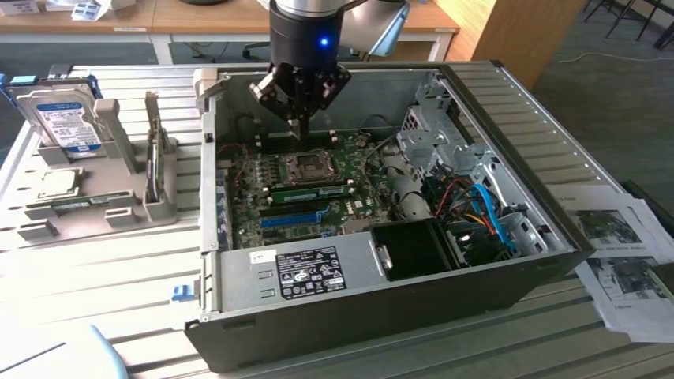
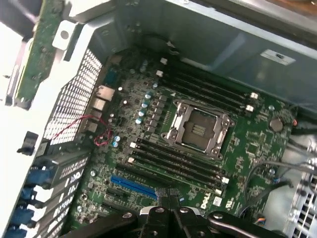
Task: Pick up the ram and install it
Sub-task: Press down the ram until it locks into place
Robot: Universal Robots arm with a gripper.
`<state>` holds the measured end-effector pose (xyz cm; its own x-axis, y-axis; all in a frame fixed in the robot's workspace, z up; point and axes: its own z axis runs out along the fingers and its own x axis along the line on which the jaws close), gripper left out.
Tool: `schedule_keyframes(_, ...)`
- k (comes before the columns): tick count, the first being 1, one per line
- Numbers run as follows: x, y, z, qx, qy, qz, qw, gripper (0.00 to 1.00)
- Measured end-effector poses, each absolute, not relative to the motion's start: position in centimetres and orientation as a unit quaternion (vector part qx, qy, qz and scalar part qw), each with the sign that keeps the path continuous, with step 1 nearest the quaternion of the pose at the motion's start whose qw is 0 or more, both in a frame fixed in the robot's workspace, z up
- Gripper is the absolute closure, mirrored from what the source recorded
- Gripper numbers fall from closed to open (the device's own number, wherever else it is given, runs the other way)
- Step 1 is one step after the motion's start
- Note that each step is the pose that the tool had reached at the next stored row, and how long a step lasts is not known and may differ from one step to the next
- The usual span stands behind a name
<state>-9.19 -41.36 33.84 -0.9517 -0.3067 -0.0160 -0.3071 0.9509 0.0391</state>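
The end effector point(image 1: 299, 118) hangs above the open computer case point(image 1: 348, 316), over the far part of the green board point(image 1: 305, 197). Its fingers are shut together and hold nothing. The tip points down near the square chip socket point(image 1: 308, 164).

One ram point(image 1: 316, 192) sits in a slot just in front of the socket in the exterior view. In the wrist view, black slots point(image 2: 176, 166) lie beside the socket point(image 2: 198, 130), and I cannot tell which one holds the ram. A blue slot point(image 2: 133, 186) lies near them.

On the worktop point(image 1: 95, 268), at the exterior view's left, a grey holder point(image 1: 106, 201) carries a hard drive point(image 1: 58, 118). Papers point(image 1: 627, 260) lie at the exterior view's right
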Motion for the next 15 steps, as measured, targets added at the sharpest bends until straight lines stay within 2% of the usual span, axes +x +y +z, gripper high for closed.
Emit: schedule_keyframes(15,-9.19,-41.36,33.69,-0.022,1.000,0.020,0.008,0.91)
